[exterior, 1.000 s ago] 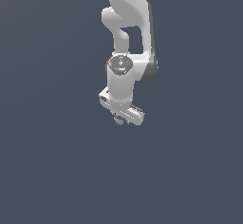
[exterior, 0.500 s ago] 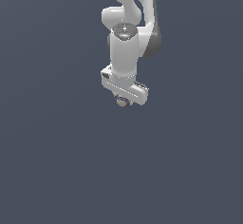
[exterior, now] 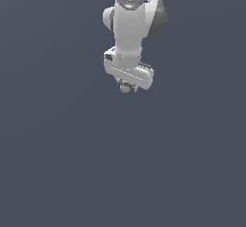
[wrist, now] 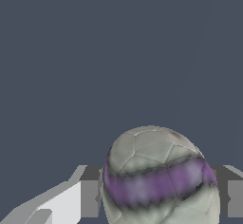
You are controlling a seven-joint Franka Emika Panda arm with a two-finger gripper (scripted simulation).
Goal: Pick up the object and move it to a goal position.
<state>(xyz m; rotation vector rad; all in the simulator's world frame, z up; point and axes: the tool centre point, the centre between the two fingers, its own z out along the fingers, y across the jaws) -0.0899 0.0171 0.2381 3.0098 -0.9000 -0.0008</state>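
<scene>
- Biggest thing in shot is the arm (exterior: 130,24). From the exterior view it comes down out of the top edge and hangs pretty much straight, wrist pointing down. I'd say that's so the load stays under the hand where I can carry it without it swinging out of the grip.
- Behind it there's just a flat dark grey-blue backdrop. I honestly can't tell if that's a worktop or empty space, and there's no shadow or contact to read height from. No goal marker shows in either view, so I can't say how close I am to the drop-off.
- The gripper (exterior: 126,87) sits at the bottom of the wrist, with the pale hand block above it. The fingers (wrist: 90,197) show in the wrist view as grey blocks on each side of the ball, pressed right up against it, so I read them as clamped on it.
- The ball (wrist: 159,178) is the small one: off-white, panelled like a football, with a purple band round its middle. It's in the grip at the tip of the hand, nothing touching it from below. In the exterior view it's only a tiny pale blob under the hand.
- My guess is the pick-up part is done and what's left is the carry.
</scene>
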